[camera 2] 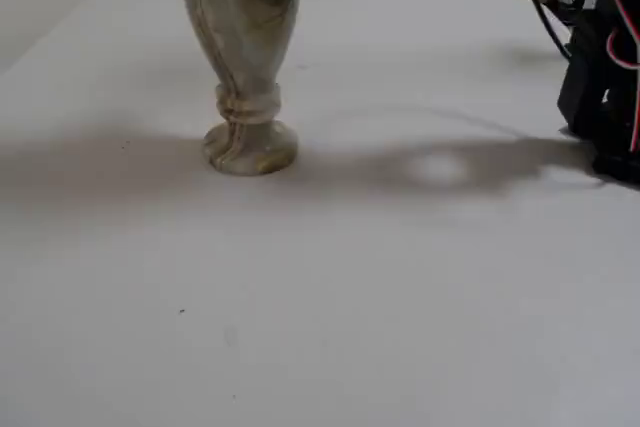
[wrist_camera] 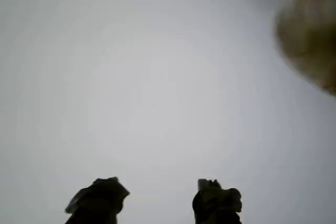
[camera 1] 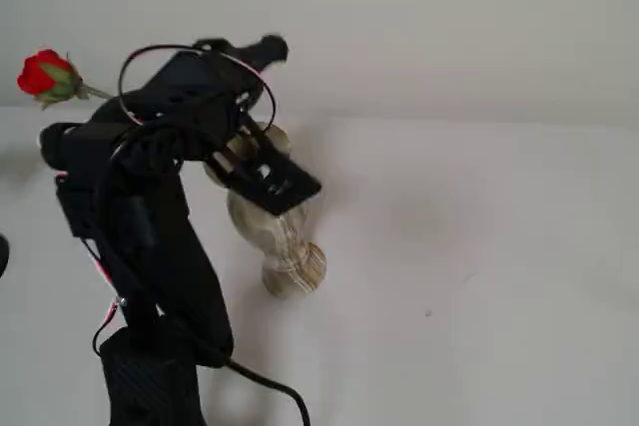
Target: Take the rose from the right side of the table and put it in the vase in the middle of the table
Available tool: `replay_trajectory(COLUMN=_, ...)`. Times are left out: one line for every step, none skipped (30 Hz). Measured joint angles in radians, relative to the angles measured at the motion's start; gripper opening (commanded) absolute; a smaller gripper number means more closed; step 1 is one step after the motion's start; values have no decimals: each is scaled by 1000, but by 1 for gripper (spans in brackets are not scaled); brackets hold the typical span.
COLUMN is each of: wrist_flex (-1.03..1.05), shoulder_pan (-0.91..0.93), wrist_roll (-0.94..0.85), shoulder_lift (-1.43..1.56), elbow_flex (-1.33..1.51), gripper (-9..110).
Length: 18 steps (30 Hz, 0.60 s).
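Table [camera 2: 420, 307]: plain white, matte, with soft grey shadows lying across it beside the vase foot and a tiny dark speck near the front in a fixed view.
Room: pale bare wall behind; a white panelled door at the far edge.
Vase [camera 2: 243, 37]: upright mid-table, cream marbled with amber streaks, partly hidden by the black arm [camera 1: 150, 236].
Rose [camera 1: 45, 77]: red bud held high at the left, above the arm; stem runs behind it.
Pincer [wrist_camera: 157, 203]: two dark tips stand apart, nothing visible between them; whether it grips the stem, I cannot tell.

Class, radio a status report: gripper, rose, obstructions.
Gripper open, empty. Red rosebud on thin stem clear of gripper, stem end hidden behind arm. Cream marbled vase upright.
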Motion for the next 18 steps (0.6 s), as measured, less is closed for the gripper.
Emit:
replay_trajectory(wrist_flex=-12, shoulder_pan=0, wrist_roll=-49, shoulder_lift=18, elbow_flex=0, gripper=14)
replay_trajectory(wrist_flex=-20, shoulder_pan=0, wrist_roll=-103, shoulder_lift=38, elbow_flex=0, gripper=12)
replay_trajectory(wrist_flex=-23, shoulder_pan=0, wrist_roll=-158, shoulder_lift=58, elbow_flex=0, gripper=9)
replay_trajectory(wrist_flex=-25, shoulder_pan=0, wrist_roll=-210, shoulder_lift=75, elbow_flex=0, gripper=7)
replay_trajectory(wrist_flex=-26, shoulder_pan=-2, wrist_roll=-245, shoulder_lift=92, elbow_flex=0, gripper=3)
replay_trajectory(wrist_flex=-21, shoulder_pan=-5, wrist_roll=-279, shoulder_lift=114, elbow_flex=0, gripper=0)
replay_trajectory(wrist_flex=2, shoulder_pan=-9, wrist_roll=-328, shoulder_lift=143, elbow_flex=0, gripper=0)
replay_trajectory(wrist_flex=32, shoulder_pan=-17, wrist_roll=-402, shoulder_lift=178, elbow_flex=0, gripper=0)
replay_trajectory(wrist_flex=66, shoulder_pan=-26, wrist_roll=-486, shoulder_lift=219, elbow_flex=0, gripper=0)
replay_trajectory(wrist_flex=106, shoulder_pan=-35, wrist_roll=-574, shoulder_lift=268, elbow_flex=0, gripper=0)
replay_trajectory(wrist_flex=147, shoulder_pan=-49, wrist_roll=-655, shoulder_lift=318, elbow_flex=-2, gripper=0)
replay_trajectory(wrist_flex=179, shoulder_pan=-52, wrist_roll=-724, shoulder_lift=368, elbow_flex=6, gripper=0)
replay_trajectory(wrist_flex=199, shoulder_pan=-48, wrist_roll=-773, shoulder_lift=426, elbow_flex=35, gripper=0)
replay_trajectory(wrist_flex=209, shoulder_pan=-35, wrist_roll=-807, shoulder_lift=491, elbow_flex=84, gripper=0)
replay_trajectory(wrist_flex=212, shoulder_pan=-23, wrist_roll=-838, shoulder_lift=560, elbow_flex=149, gripper=0)
replay_trajectory(wrist_flex=218, shoulder_pan=-14, wrist_roll=-867, shoulder_lift=635, elbow_flex=225, gripper=0)
replay_trajectory(wrist_flex=218, shoulder_pan=-14, wrist_roll=-885, shoulder_lift=716, elbow_flex=314, gripper=0)
replay_trajectory(wrist_flex=218, shoulder_pan=-18, wrist_roll=-899, shoulder_lift=796, elbow_flex=408, gripper=0)
